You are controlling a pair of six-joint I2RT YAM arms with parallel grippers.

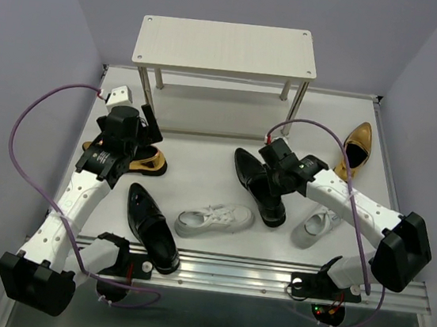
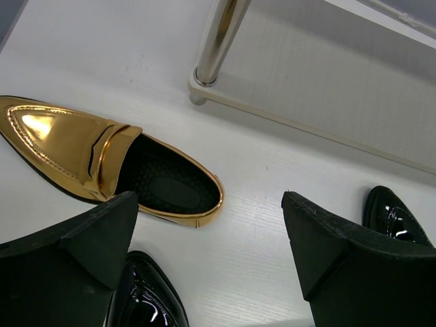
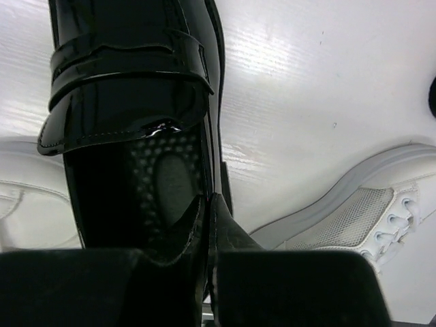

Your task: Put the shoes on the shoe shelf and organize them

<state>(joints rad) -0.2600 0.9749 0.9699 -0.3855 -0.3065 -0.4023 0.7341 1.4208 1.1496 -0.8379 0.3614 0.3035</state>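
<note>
Shoe in hand: one black dress shoe (image 1: 257,186) is being held at mid-table, in front of the shoe shelf (image 1: 226,46) and apart from it. Whether its sole is being lifted off the table (image 1: 204,150) cannot be told.
Grasp: the right gripper (image 3: 208,272) is being pinched almost fully together on the side wall of that shoe's opening, with one finger inside and one outside.
Shoe near the left gripper: a gold loafer (image 2: 102,160) is lying flat on the table, near the shelf leg (image 2: 221,41) at the front left.
Free hand: the left gripper (image 2: 211,238) is being held wide open above the loafer's heel end, with nothing in it.
Shoes waiting: a second black dress shoe (image 1: 153,229), a white sneaker (image 1: 213,219), another white sneaker (image 1: 315,223) and a second gold loafer (image 1: 356,148) are lying scattered on the table.
Shelf: no shoe is being carried on either board, as far as the top view shows.
Step, as judged: the first placement is being started, with the grasp on the black shoe made.
Next move, as judged: the shoe is to be lifted, carried over the shelf's front edge and set down level. A slow move is being called for, since a thin-wall pinch may let the shoe swing.
</note>
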